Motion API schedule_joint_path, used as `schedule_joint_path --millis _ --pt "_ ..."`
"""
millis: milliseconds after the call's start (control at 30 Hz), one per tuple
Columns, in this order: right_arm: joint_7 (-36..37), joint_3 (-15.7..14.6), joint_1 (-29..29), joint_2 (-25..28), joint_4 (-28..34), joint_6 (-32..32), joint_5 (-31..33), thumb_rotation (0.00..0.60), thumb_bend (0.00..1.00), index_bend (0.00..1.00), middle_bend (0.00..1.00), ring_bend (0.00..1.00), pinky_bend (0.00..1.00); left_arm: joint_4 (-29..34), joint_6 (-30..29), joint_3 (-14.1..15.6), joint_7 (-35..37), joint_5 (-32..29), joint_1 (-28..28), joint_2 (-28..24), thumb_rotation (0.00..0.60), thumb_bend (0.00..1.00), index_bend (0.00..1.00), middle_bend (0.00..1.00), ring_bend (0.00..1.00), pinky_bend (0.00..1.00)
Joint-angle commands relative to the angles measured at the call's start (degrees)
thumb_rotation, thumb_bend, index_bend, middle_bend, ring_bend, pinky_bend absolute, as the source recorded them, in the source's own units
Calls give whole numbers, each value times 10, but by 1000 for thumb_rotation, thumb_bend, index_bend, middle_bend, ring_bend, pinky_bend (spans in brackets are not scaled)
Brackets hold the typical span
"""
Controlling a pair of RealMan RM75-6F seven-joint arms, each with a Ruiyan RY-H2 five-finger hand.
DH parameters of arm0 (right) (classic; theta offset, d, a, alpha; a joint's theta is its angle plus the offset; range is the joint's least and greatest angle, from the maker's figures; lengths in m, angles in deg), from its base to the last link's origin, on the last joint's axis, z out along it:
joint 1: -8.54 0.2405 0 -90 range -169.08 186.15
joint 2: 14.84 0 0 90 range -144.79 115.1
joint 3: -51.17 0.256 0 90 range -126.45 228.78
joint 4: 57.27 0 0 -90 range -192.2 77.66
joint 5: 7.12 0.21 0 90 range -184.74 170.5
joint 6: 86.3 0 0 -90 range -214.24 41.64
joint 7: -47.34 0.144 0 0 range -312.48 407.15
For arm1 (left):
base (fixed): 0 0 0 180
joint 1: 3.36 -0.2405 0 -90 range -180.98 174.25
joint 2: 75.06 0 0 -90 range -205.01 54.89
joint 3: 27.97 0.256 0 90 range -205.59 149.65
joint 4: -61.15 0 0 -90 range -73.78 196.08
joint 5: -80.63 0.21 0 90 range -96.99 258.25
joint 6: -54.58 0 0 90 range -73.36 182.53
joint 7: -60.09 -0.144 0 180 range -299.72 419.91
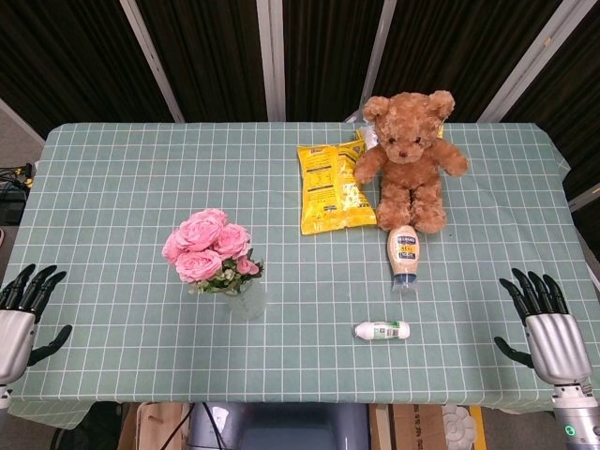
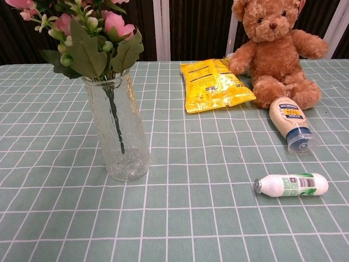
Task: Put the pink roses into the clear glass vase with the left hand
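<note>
Head view shows the pink roses (image 1: 208, 246) standing in the clear glass vase (image 1: 246, 300), a little toward seven o'clock from the middle of the worktop (image 1: 112, 187). The left hand (image 1: 17, 317) sits at the eight o'clock edge, fingers spread and holding nothing, well apart from the vase. The right hand (image 1: 546, 323) rests at the four o'clock edge, likewise released and empty.

To my eye the job looks finished, so the main risk is the bouquet itself. The blooms lean toward nine o'clock and look top-heavy; a nudge of the cloth or a careless arm sweep could tip the tall, narrow vase. The yellow snack bag (image 1: 328, 187), teddy bear (image 1: 408, 159), squeeze bottle (image 1: 403, 251) and small white bottle (image 1: 382, 330) all lie far enough off toward one to four o'clock that they seem unlikely to interfere.

Chest view shows what the overhead angle cannot: a stem (image 2: 114, 117) running down inside the ribbed glass nearly to the base, so the flowers seem properly seated. It shows neither hand, while only the head view takes in both hands and the whole layout.
</note>
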Motion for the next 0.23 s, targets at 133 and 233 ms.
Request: schedule_joint_path --millis 133,233 --pt "4 3 -1 2 -1 -3 5 600 192 148 75 36 0 -15 -11 -14 14 -2 -8 4 600 339 148 83 0 151" --pt "3 4 -1 3 2 0 11 600 193 148 75 36 0 -14 -9 -19 10 -9 -10 3 600 338 149 83 0 150"
